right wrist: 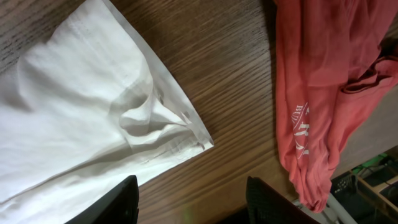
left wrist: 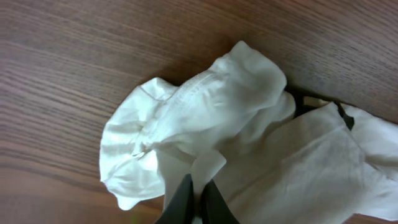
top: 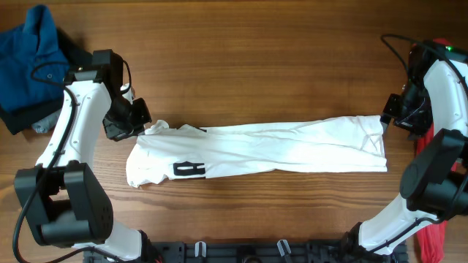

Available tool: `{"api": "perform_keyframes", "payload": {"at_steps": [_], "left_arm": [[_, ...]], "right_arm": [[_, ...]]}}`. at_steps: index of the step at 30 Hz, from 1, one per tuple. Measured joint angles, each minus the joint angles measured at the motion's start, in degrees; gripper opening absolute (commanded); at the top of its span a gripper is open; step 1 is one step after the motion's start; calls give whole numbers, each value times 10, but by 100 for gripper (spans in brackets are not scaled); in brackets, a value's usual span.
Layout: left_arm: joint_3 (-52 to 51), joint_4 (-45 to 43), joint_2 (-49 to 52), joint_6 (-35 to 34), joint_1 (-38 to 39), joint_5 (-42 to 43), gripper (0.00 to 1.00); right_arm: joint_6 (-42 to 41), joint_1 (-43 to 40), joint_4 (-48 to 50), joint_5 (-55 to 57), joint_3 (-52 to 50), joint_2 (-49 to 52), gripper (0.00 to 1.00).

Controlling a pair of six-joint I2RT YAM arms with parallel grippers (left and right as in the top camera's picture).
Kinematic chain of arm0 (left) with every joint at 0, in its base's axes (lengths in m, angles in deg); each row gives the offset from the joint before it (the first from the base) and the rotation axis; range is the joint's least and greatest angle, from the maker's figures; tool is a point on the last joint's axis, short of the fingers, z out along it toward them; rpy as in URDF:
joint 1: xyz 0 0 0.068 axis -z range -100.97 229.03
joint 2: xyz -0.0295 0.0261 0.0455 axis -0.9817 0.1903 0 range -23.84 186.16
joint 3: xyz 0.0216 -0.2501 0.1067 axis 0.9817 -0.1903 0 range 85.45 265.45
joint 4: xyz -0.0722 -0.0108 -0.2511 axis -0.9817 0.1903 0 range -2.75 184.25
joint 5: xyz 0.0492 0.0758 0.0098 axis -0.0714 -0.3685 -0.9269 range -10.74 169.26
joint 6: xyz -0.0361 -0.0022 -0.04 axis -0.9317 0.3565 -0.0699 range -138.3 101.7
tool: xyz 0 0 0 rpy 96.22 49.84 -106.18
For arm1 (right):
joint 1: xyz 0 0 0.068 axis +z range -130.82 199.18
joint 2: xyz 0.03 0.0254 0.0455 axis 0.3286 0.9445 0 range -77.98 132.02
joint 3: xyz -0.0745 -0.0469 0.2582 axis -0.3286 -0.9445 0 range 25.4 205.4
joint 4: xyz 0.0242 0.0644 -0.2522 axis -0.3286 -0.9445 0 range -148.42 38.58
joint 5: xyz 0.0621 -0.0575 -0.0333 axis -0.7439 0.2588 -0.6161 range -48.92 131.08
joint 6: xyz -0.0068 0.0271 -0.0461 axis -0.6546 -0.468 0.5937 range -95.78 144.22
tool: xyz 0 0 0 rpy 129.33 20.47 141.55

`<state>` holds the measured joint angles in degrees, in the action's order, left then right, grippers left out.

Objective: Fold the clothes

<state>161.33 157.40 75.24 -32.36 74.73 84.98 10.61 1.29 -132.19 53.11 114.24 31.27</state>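
The white T-shirt with black print point(top: 256, 150) lies stretched in a long folded strip across the table's middle. My left gripper point(top: 140, 119) is at its left end, shut on a pinch of the white fabric point(left wrist: 205, 168); a bunched sleeve point(left wrist: 174, 124) lies beside the fingers. My right gripper point(top: 391, 109) is open above the shirt's right end; its fingers point(right wrist: 189, 199) straddle bare wood beside the shirt's hem corner point(right wrist: 199, 140).
A blue polo over dark pieces point(top: 33, 62) lies piled at the far left. A red shirt point(right wrist: 323, 81) hangs over the right table edge, also in the overhead view point(top: 431, 219). A fixture point(top: 248, 252) runs along the front edge.
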Motion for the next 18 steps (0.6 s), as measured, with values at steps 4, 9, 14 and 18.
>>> {"api": "perform_keyframes", "payload": {"at_steps": [4, 9, 14, 18], "left_arm": [[-2, -6, 0, -7, 0, -8, 20], [-13, -7, 0, -14, 0, -17, 23], [-14, -18, 0, -30, 0, -54, 22], [-14, -36, 0, -52, 0, -86, 18]], "right_arm": [[0, 0, 0, 0, 0, 0, 56], [0, 0, 0, 0, 0, 0, 56], [0, 0, 0, 0, 0, 0, 56], [0, 0, 0, 0, 0, 0, 56]]}}
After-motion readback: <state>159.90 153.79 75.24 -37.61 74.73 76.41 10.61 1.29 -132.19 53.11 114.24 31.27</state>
